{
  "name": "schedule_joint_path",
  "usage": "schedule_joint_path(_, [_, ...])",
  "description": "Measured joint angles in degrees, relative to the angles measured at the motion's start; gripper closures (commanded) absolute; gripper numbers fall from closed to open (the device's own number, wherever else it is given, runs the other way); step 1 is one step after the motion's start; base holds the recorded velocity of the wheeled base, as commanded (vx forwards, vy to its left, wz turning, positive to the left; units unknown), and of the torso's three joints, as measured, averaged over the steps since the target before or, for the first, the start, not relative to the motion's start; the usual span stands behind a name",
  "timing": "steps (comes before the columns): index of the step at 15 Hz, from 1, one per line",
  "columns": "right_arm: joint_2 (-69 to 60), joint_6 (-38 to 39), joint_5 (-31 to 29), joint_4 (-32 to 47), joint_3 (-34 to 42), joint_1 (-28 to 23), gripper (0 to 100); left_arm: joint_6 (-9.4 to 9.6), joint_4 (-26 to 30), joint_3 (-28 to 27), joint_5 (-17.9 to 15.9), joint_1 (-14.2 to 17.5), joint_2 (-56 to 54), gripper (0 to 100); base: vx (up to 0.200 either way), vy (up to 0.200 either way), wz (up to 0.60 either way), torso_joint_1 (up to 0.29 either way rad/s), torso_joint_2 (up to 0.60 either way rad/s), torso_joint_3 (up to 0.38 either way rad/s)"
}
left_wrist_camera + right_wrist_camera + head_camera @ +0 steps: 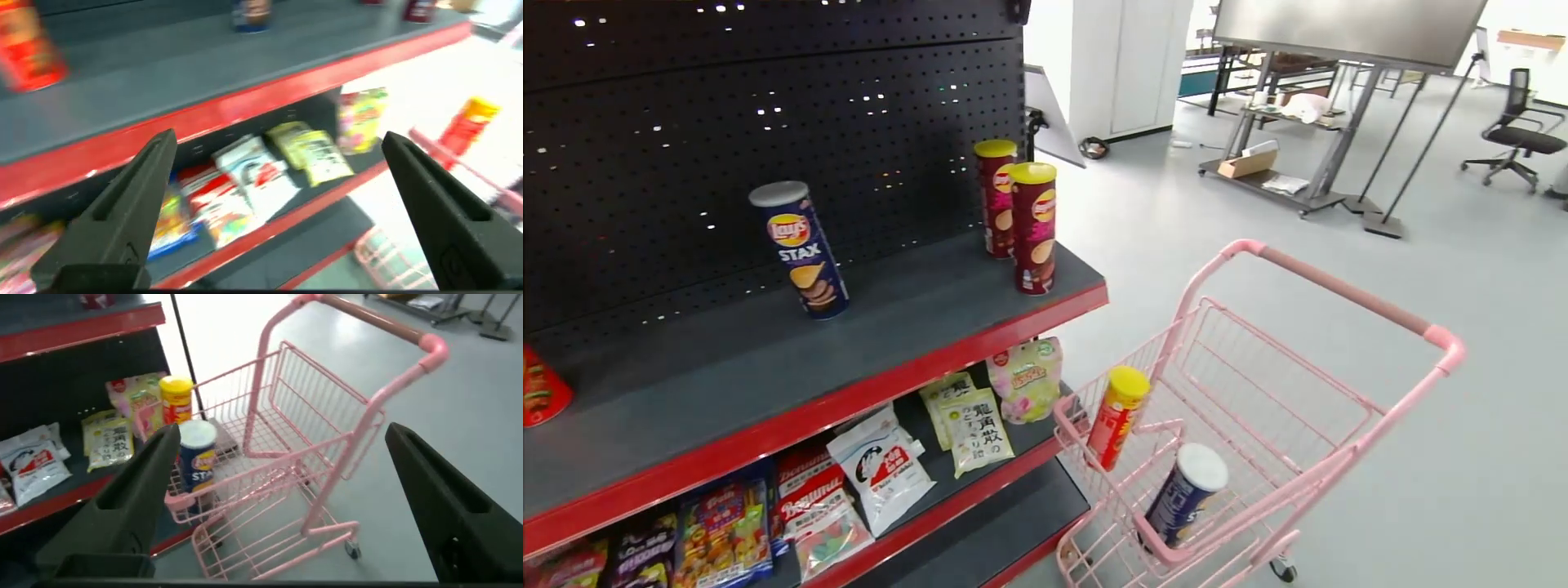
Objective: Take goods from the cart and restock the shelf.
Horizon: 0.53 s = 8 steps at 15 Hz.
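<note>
A pink cart (pixel 1339 392) stands to the right of the shelf (pixel 866 359). In it lean a red chip can with a yellow lid (pixel 1117 418) and a dark blue can with a white lid (pixel 1184 494). On the upper shelf stand a blue can (pixel 800 249), two maroon cans with yellow lids (pixel 1033 229) and part of a red can (pixel 541 390) at the left. My left gripper (pixel 278 204) is open, facing the lower shelf's snack bags (pixel 245 184). My right gripper (pixel 282 498) is open, facing the cart (pixel 327 433), with the blue can (pixel 196 461) and red can (pixel 176 400) beyond it.
Snack bags (pixel 882 465) fill the lower shelf. A pegboard back panel (pixel 768 122) rises behind the upper shelf. Open grey floor lies right of the cart. A metal stand (pixel 1307 98) and an office chair (pixel 1515 135) are far behind.
</note>
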Motion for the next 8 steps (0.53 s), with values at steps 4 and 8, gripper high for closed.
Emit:
schedule_joint_path(4, [0.0, -0.1, -0.1, 0.1, 0.0, 0.0, 0, 0.00, 0.0, 0.0, 0.0, -0.1, 0.0, 0, 0.000, 0.000, 0.00, 0.000, 0.00, 0.000])
schedule_joint_path(8, [0.0, 0.0, -0.2, 0.1, 0.0, 0.0, 0, 0.00, 0.0, 0.0, 0.0, 0.0, 0.0, 0, 0.000, 0.000, 0.00, -0.131, 0.28, 0.164])
